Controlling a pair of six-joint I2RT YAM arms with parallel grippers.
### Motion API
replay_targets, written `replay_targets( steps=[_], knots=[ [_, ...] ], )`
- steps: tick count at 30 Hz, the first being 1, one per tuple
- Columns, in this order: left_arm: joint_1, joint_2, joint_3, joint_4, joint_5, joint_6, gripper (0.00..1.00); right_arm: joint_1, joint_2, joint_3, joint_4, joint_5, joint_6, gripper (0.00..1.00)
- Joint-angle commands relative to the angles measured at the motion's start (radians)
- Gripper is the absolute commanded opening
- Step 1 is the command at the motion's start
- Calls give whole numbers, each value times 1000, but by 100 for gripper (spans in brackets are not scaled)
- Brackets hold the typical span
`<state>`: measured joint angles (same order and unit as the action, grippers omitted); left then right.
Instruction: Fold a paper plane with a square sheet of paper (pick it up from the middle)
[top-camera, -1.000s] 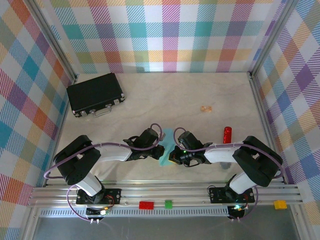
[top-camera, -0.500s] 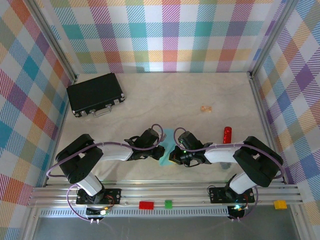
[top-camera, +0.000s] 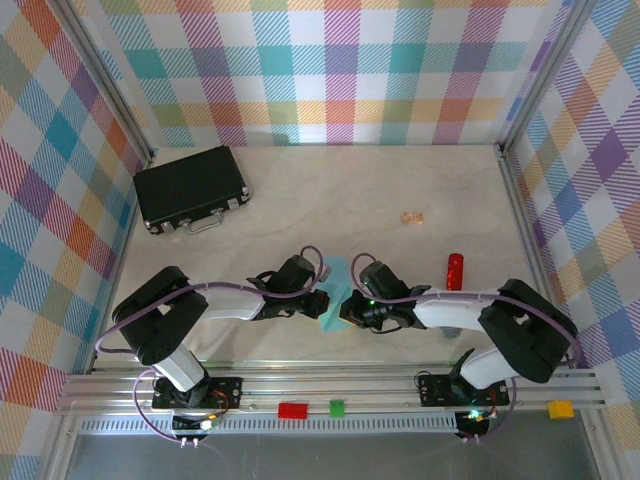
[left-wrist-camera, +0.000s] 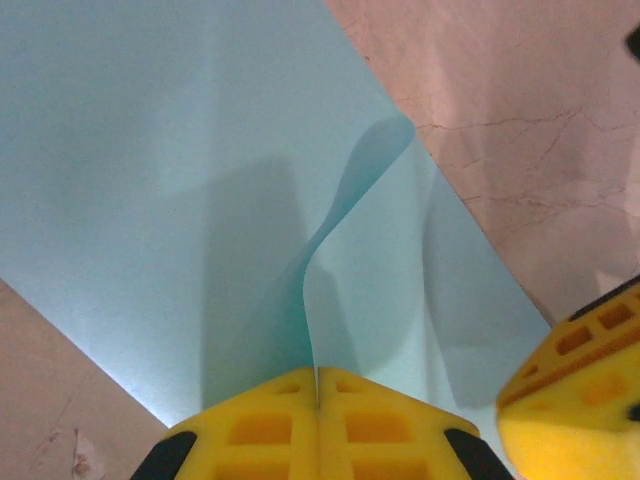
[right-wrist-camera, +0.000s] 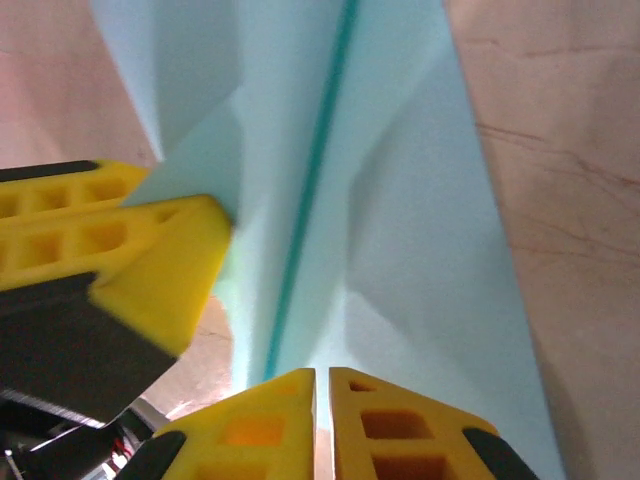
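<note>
The light turquoise sheet of paper (top-camera: 337, 274) lies folded into a slim layered shape on the table's near middle, between both grippers. In the left wrist view a raised flap of the paper (left-wrist-camera: 150, 150) curls up into my left gripper (left-wrist-camera: 317, 385), which is shut on its edge. My left gripper (top-camera: 322, 303) and my right gripper (top-camera: 345, 308) face each other almost tip to tip. In the right wrist view the paper (right-wrist-camera: 400, 150) shows a dark centre crease, and my right gripper (right-wrist-camera: 322, 380) has a narrow slit between its yellow fingers, with nothing clearly pinched.
A black case (top-camera: 190, 187) lies at the back left. A small tan scrap (top-camera: 412, 216) sits past the middle, and a red marker (top-camera: 455, 270) lies just behind my right forearm. Plaid walls close three sides.
My right gripper's fingers have parted slightly, and its arm has shifted a little right. My left gripper keeps its pinch on the paper.
</note>
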<state>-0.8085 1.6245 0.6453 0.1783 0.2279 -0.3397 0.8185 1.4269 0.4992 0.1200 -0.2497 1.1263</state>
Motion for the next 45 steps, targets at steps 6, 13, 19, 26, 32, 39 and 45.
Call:
replay_targets(
  steps=[6,13,19,26,32,39,45],
  knots=[
    [37,75,-29,-27,86,-55,6,-29,-86,-7,-6,41,39,13],
    [51,80,-35,-31,96,-49,5,-38,-48,-19,119,13,83,5],
    [56,79,-29,-44,94,-34,5,-60,37,22,176,-26,85,0],
    [57,75,-26,-52,92,-22,5,-73,104,58,222,-40,93,0],
    [58,79,-21,-57,90,-22,5,-79,139,75,209,-33,93,0],
    [58,83,-18,-63,88,-16,5,-82,190,17,224,-7,106,0],
    [58,87,-16,-76,88,-7,5,-83,199,-3,268,-35,115,0]
  ],
)
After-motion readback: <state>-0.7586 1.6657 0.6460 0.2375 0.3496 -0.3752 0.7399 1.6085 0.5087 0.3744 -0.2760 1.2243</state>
